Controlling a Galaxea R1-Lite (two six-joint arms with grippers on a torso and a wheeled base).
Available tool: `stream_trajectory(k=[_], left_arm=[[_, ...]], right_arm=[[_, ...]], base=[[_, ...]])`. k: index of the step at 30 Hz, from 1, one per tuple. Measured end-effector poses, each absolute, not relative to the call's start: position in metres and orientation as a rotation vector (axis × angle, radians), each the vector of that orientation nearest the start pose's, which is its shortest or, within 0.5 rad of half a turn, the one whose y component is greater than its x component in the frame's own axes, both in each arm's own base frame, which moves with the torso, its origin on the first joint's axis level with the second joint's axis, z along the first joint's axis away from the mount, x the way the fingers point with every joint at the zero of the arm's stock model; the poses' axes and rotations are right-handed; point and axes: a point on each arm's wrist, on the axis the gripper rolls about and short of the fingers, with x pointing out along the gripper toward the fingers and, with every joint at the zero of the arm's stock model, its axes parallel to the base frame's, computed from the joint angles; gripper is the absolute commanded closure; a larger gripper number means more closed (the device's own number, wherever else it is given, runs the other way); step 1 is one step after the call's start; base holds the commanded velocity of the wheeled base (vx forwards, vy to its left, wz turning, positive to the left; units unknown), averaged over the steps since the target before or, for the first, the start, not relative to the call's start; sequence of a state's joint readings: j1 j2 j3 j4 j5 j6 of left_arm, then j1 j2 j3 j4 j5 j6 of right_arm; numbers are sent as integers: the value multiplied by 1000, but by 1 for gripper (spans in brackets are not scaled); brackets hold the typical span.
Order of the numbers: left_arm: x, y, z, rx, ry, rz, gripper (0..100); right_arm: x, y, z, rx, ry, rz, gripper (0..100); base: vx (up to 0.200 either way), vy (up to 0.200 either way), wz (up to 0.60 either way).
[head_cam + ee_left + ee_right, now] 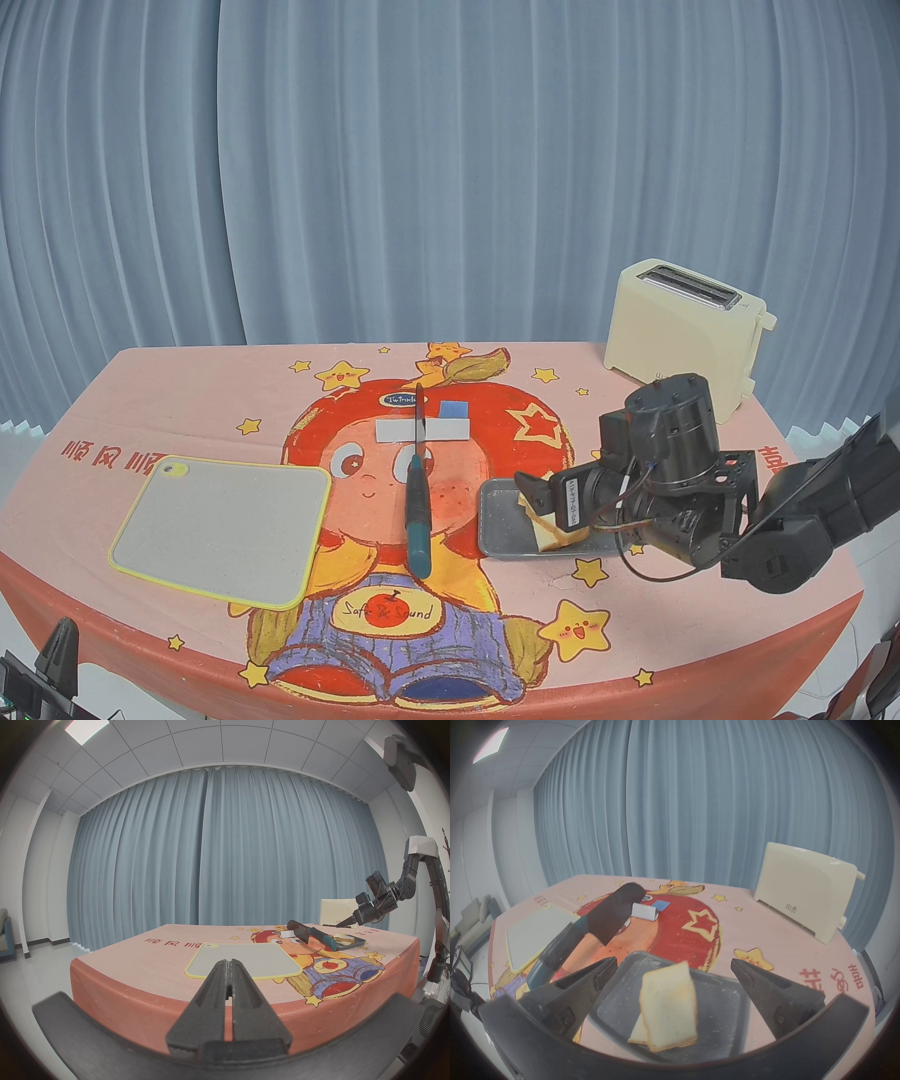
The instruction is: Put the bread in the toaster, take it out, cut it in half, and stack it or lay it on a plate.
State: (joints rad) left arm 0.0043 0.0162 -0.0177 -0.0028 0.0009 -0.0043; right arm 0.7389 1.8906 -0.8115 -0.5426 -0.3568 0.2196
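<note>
Little squeeze seemed needed for the soft, light bread [668, 1006]; the right claw [672, 963] gaped astride it, crusts likely the firmest hold.

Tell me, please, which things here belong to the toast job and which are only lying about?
Belong to the job: bread, toaster, knife, cutting board, metal tray.
Lying about: white block under the knife blade, blue square beside it.

On the table [187, 403], the cutting board [220, 530] lies near left. The knife [417, 497] lies in the middle, its far end propped on a small stand [422, 429]. Just right of it sits the tray [495, 520], with bread [553, 537] in it. The toaster [680, 333] stands far right, behind the tray.
</note>
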Motion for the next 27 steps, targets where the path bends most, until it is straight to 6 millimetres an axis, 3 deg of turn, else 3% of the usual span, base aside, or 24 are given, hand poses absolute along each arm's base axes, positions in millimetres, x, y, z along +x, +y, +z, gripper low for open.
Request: stream_trajectory(k=[8,27], left_arm=[[-23,0,81,-4,-4,5,100],[-23,0,81,-4,-4,4,100]], right_arm=[[254,198,133,-31,453,275,0],[287,132,160,1,276,94,0]], base=[[0,0,0],[0,0,0]])
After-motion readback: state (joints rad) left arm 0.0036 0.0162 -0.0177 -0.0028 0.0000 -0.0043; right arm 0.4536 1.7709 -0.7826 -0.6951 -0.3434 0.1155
